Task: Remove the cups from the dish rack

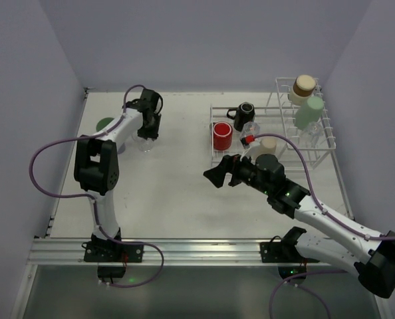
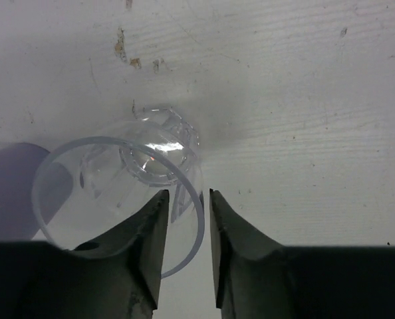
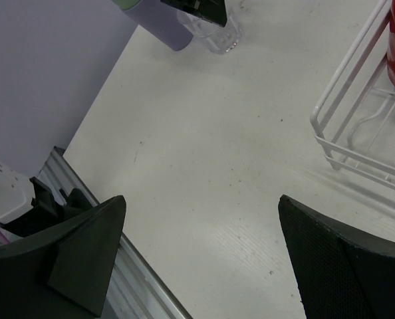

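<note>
Nearest to us in the left wrist view are the dark fingers of the left gripper point(image 2: 189, 196), only narrowly parted. The thin rim of the clear glass point(image 2: 144, 166) runs through the gap, and we see no firm pinch on it. The glass appears to stand on its base on the table point(image 1: 177, 193), far from the dish rack point(image 1: 212, 133) and just beside a lavender tumbler point(image 3: 161, 30). We judge the glass light, rigid, slick and easy to tip, so any hold belongs on the wall at the rim, one finger inside and one outside. The right gripper point(image 3: 201, 199) is spread wide and carries nothing, hanging over bare table near the rack's near-left corner. In the rack we count a red mug point(image 1: 222, 136), a black mug point(image 1: 243, 113), a pale green cup point(image 1: 308, 111) and a tan-topped cup point(image 1: 304, 86). The red mug looks heavier and glazed, and its open rim seems the best place to grip.
</note>
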{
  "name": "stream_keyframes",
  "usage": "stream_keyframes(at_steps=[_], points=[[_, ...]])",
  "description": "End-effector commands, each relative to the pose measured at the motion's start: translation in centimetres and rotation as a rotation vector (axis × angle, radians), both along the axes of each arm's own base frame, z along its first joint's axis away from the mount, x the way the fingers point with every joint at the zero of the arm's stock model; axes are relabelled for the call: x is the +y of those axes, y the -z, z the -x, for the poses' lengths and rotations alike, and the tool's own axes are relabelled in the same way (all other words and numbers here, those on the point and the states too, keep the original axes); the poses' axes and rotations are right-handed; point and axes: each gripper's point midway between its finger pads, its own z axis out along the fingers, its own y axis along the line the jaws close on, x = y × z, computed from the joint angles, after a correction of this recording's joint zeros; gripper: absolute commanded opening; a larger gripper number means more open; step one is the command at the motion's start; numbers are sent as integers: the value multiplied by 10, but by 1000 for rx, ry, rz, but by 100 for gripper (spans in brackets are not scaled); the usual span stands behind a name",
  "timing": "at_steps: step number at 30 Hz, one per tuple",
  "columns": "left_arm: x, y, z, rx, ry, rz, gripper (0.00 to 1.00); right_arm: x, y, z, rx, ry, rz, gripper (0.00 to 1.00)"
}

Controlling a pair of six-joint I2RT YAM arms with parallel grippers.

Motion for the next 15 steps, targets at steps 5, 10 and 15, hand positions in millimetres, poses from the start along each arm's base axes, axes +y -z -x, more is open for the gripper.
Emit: stream_keyframes(at_steps=[5, 10, 15], points=[[-9, -33, -14, -79, 26, 42, 57, -5, -23, -13, -42, 64, 5, 99], [-23, -92, -14, -230, 38, 113, 86, -23, -31, -34, -71, 198, 87, 90], [-61, -193, 26, -481, 153, 327, 94, -60, -40, -72, -105, 401, 204, 65]])
